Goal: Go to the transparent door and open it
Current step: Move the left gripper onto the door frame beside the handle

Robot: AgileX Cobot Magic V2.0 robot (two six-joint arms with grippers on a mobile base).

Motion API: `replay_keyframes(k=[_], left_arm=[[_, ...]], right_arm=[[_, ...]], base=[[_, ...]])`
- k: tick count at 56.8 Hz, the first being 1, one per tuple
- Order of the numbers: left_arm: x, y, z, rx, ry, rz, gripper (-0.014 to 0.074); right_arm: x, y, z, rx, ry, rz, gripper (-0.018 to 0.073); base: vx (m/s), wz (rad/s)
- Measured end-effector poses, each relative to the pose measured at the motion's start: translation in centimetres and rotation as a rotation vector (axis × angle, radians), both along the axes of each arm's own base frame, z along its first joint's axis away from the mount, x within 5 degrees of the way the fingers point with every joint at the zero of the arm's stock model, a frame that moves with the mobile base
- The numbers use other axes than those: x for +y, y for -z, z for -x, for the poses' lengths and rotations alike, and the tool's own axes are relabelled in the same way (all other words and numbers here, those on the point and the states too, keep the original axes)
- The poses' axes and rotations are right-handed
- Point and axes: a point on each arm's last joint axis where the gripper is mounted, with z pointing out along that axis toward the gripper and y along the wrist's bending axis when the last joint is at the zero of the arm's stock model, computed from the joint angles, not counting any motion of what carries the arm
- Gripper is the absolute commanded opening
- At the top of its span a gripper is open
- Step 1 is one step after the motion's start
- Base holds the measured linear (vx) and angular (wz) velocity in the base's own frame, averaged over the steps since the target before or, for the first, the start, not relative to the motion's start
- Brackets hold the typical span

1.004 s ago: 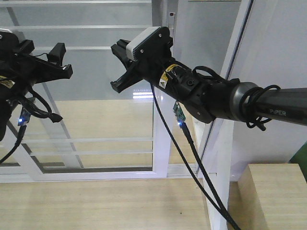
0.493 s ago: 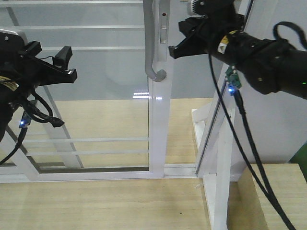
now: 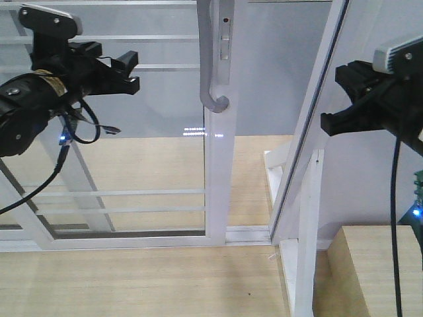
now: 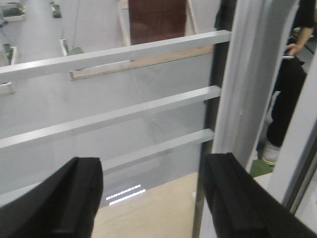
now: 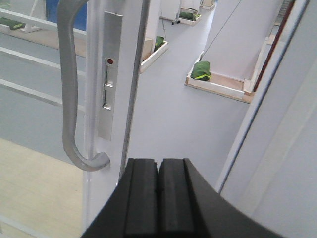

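Pale wood-plank floor, grey floor farther off, light wooden box at lower right.

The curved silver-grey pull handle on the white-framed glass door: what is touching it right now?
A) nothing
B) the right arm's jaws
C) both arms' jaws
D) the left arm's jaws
A: the curved silver-grey pull handle hangs free. The front view shows the left jaws open and off to one side of it. The right wrist view shows the right jaws closed and short of it.
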Motion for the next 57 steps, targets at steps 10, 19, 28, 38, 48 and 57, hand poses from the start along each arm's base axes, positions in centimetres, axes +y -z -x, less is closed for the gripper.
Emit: replay_keyframes(k=[10, 19, 28, 38, 48, 57], left_arm=[[-3.1, 1.4, -1.8, 0.012, 0.088, 0.023, 0.0533], [-5.7, 2.7, -3.5, -0.006, 0.142, 0.057, 0.0533], [-7.5, 3.5, -4.9, -0.019, 0.171, 0.074, 0.0533], [-9.0, 4.2, -6.6, -0.022, 0.172, 0.107, 0.0533], [-9.6, 4.1, -7.8, -0.043, 0.167, 0.125, 0.0533], [-10.0, 3.9, -8.6, -0.064, 0.169, 0.135, 0.0533]], right_arm=[[-0.7, -0.8, 1.3, -0.012, 0.022, 0.0, -0.0001], [-0.8, -0.8, 1.5, 0.0, 0.028, 0.005, -0.0001], [-0.8, -0.6, 1.5, 0.01, 0.03, 0.009, -0.0001], [-0.8, -0.6, 1.5, 0.011, 0.03, 0.011, -0.0001], [-0.8, -0.6, 1.5, 0.006, 0.024, 0.042, -0.0001], [-0.8, -0.6, 1.5, 0.005, 0.021, 0.057, -0.0001]], base=[[0.0, 0.0], [0.0, 0.0], [0.0, 0.0], [0.0, 0.0], [0.0, 0.0], [0.0, 0.0]])
